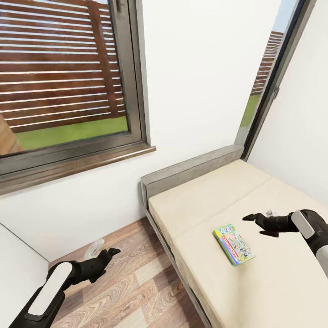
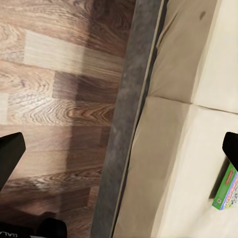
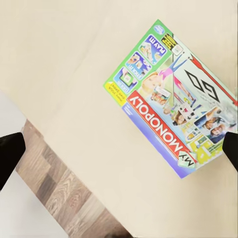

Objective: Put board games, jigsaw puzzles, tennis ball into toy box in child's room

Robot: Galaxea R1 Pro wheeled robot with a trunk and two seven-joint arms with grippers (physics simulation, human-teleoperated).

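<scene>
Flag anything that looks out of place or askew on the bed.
One item: a Monopoly board game box lies flat on the bare beige mattress, nearly parallel to the bed's edges. It looks intact. Nothing else stands out.

Wood-plank floor runs alongside the bed's grey upholstered frame, with the beige mattress beyond it. A green-edged board game lies flat on the mattress, well in from that frame edge. Dark fingertips of the left gripper stand spread wide apart
</scene>
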